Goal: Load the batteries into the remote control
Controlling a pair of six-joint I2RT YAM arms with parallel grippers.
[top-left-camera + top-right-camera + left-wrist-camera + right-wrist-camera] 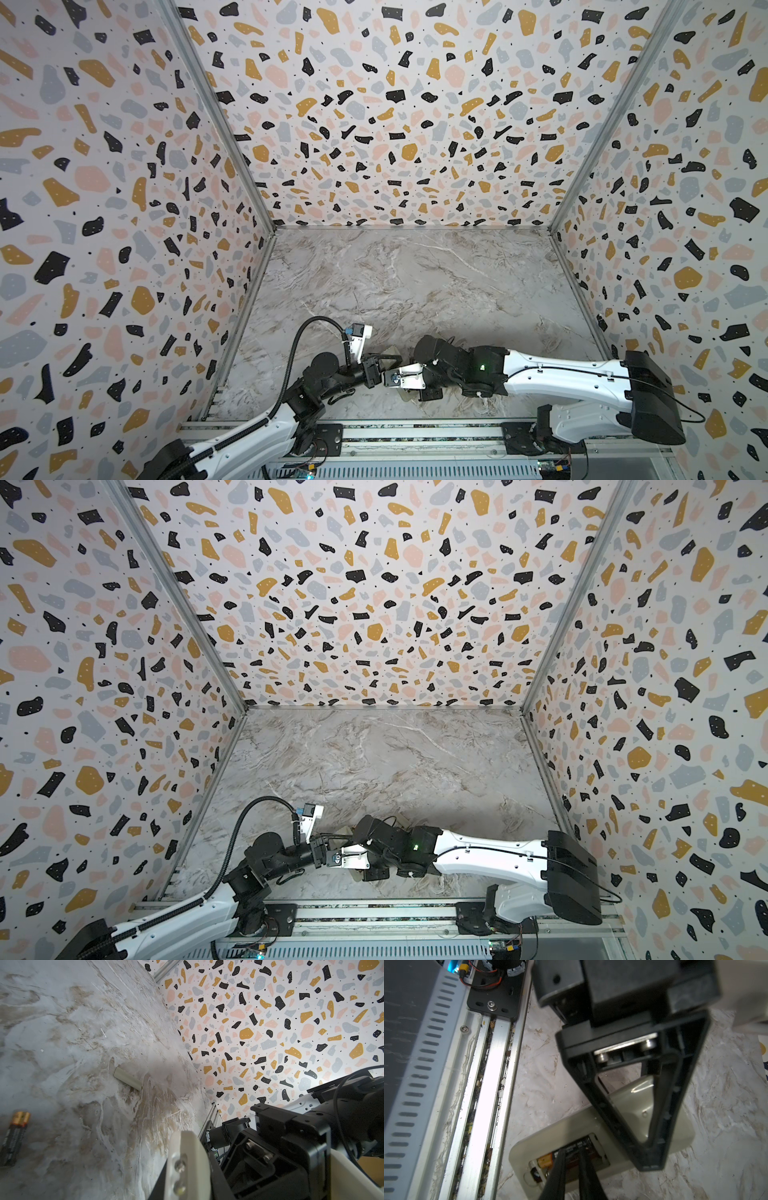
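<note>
— What's in the bay (601,1150)?
— 1 battery (546,1161), dark with a copper end, lying lengthwise in the open slot. The remote (571,1126) is held back-up above the table (542,1076), near the rail (496,1064).

— And the other one?
— The loose battery (14,1136) lies flat on the marble by itself, with the same dark body and copper end. The cover (127,1078), a small pale piece, lies well apart from it.

— How does the remote look?
— Pale and glossy, with rounded corners.

— The arms?
— In both top views the 2 arms are low and meet near the middle of the table's front. The right arm (561,374) is stretched across and the left arm (257,428) is bent.

— The claws?
— The right gripper (573,1148) is nearly closed, with a narrow gap, and its tips are down on the battery in the bay. The left gripper (649,1164) is closed, with its tip at the remote's long edge. It holds the remote.
</note>
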